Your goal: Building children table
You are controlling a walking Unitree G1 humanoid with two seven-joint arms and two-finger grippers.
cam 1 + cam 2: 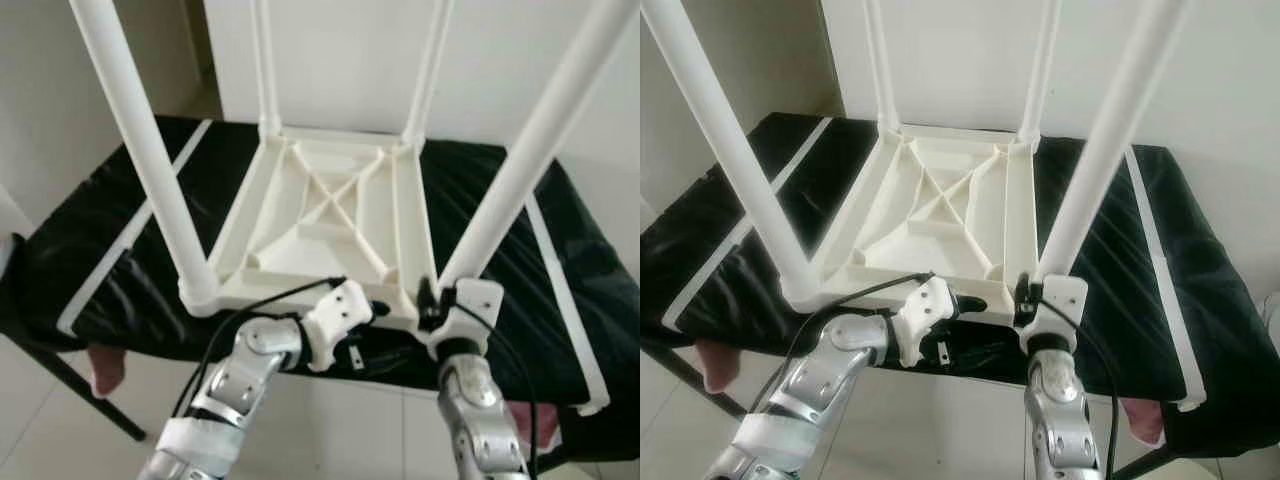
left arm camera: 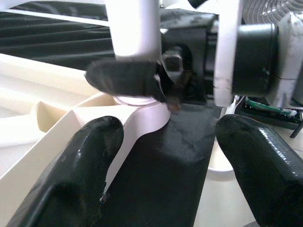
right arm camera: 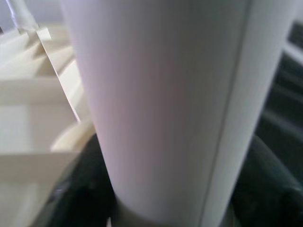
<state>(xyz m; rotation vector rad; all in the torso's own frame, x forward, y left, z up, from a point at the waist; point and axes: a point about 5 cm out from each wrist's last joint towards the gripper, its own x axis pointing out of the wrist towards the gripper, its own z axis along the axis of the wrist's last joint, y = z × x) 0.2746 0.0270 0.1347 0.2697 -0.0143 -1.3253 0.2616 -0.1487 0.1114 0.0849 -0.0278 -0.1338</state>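
The children's table (image 1: pixel 335 215) is lying upside down on the black padded bench (image 1: pixel 500 230), ribbed underside facing up, so that its four white legs point upward where I can reach their sockets. Nearest me, my right gripper (image 1: pixel 437 297) is closing its fingers around the base of the near right leg (image 1: pixel 520 165), clamped there, I judge, to seat or twist it into the corner socket. Just beside it, my left gripper (image 2: pixel 163 156) is hovering with fingers spread wide and empty at the near edge, facing that same corner, probably to steady the top. Farther off, the near left leg (image 1: pixel 140 150) and the two far legs (image 1: pixel 265 65) are standing fitted.
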